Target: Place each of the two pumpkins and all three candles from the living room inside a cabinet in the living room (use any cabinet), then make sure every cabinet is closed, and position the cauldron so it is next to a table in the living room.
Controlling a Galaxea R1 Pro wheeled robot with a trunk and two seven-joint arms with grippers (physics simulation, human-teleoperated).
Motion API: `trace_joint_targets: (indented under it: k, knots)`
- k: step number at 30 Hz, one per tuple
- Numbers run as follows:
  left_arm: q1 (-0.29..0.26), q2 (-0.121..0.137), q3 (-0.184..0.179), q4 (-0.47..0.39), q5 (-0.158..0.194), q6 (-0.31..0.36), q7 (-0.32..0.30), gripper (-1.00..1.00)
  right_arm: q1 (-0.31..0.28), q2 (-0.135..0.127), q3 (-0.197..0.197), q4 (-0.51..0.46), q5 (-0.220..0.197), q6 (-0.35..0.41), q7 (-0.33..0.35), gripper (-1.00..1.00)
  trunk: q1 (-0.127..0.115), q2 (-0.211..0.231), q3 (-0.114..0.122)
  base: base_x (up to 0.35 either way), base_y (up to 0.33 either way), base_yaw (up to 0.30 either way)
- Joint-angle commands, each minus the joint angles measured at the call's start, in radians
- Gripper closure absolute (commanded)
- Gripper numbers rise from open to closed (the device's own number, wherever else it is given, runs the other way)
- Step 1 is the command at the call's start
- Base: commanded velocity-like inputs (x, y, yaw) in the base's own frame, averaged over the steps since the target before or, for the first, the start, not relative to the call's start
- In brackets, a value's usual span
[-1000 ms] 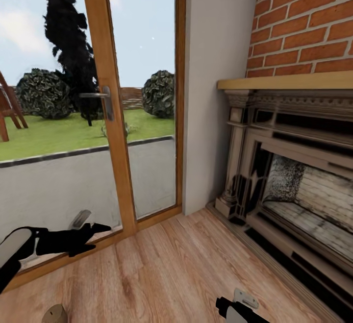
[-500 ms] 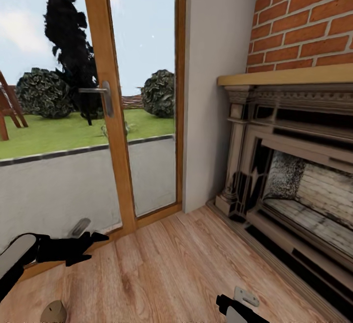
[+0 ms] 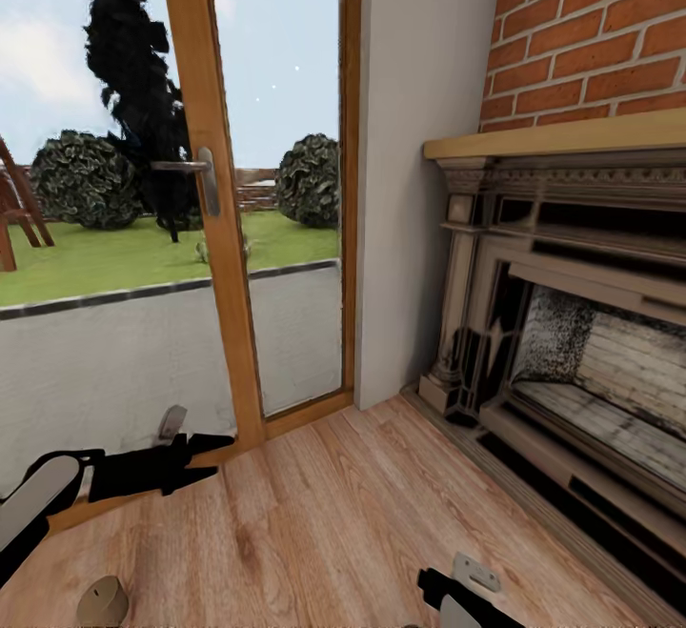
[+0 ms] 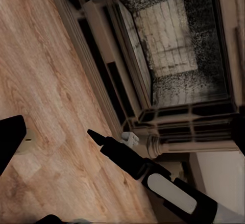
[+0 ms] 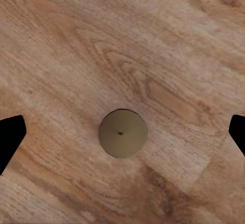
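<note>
Wooden floor [image 5: 168,40] carried a candle [image 5: 123,133] between wide right jaws; toppling was judged possible if clipped; left jaws were open.

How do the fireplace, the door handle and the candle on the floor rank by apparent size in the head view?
Largest to smallest:
1. fireplace
2. door handle
3. candle, partly cut off at the frame's bottom

Handle and candle look close in size, and the candle sits nearer the camera, so that order is unsure.

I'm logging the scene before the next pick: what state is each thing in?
Candle: upright on the floor, unlit.
Right gripper: open, jaws wide apart either side of the candle.
Left gripper: open.
Glass door: shut, handle level.
Fireplace: unlit.
</note>
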Motion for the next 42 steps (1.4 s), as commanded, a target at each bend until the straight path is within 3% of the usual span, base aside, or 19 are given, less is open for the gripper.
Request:
trace_joint_targets:
  k: [1, 42]
  knots:
    - [-0.001, 0.003, -0.008, 0.001, -0.008, 0.000, -0.025, -1.00, -0.001, -0.001, 0.008, 0.000, -0.010, -0.006, 0.010, -1.00, 0.004, -0.008, -0.004, 0.000, 0.000, 0.000]
    - [-0.001, -0.001, -0.020, -0.007, -0.007, -0.001, -0.040, -1.00, -0.001, 0.001, 0.006, 0.000, -0.012, -0.015, 0.023, -1.00, 0.161, -0.295, -0.133, 0.000, 0.000, 0.000]
